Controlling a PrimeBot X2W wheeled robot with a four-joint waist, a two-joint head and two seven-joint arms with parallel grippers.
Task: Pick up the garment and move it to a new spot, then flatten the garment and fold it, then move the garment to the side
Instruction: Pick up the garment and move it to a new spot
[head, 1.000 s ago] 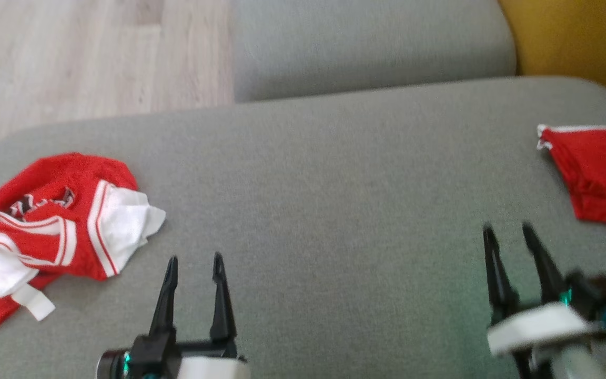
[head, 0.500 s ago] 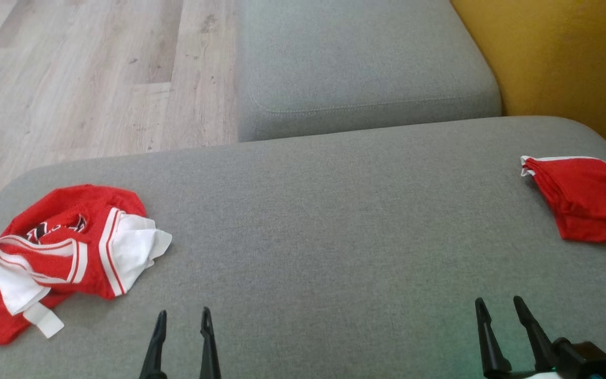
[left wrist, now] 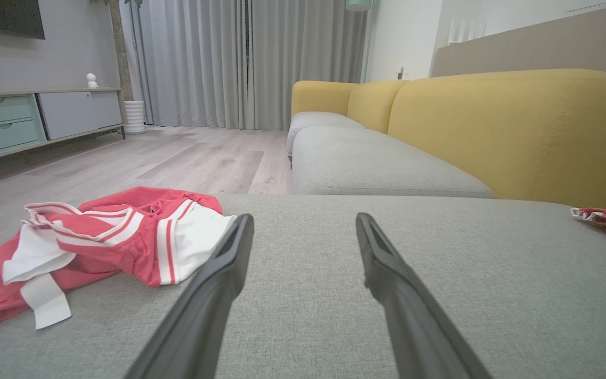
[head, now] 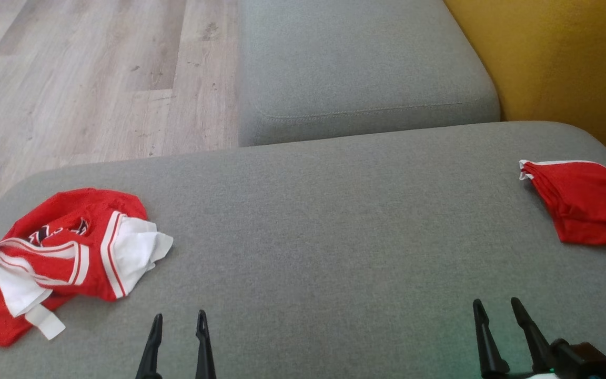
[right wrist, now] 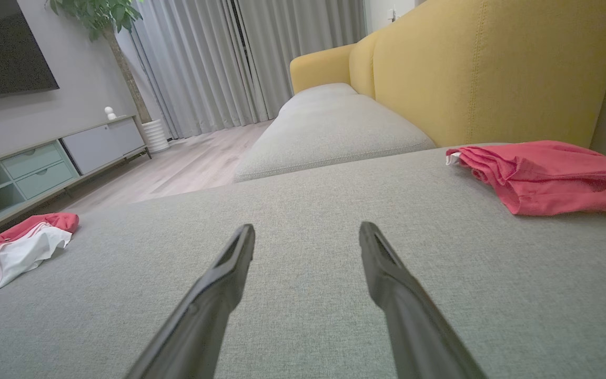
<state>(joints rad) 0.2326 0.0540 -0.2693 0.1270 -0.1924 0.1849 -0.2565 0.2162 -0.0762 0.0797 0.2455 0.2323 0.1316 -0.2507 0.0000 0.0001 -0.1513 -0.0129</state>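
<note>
Though bunched into a loose heap, lies wholly on the seat (head: 303, 226), near its left edge: garment (head: 66, 252), red mesh with white panels and striped trim. Pokes a white tab (head: 45, 322) toward the near edge. Touches neither gripper. Beyond the far-left corner, pale wood floor (head: 71, 79).

Just right of the garment, at the near edge: left gripper (head: 179, 315). Stands with fingers spread wide, clasping nothing, tips aimed at the far edge over bare grey fabric. Borne out by the left wrist view: garment off to the left of the spread fingers, near the left fingertip yet apart from it.

Across the middle of the seat, plain grey weave. Past the far edge, butted against it, a second grey cushion (head: 355, 63), with a yellow backrest (head: 555, 58) to its right.

At the near edge toward the right: right gripper (head: 495, 301). Likewise gapes wide and carries nothing, tips over bare fabric. Further right, against the right edge and nearer the far-right corner: red cloth (head: 582, 210), folded in layers, white trim at its left corner. Lies well apart from the garment and clear of the right gripper.
</note>
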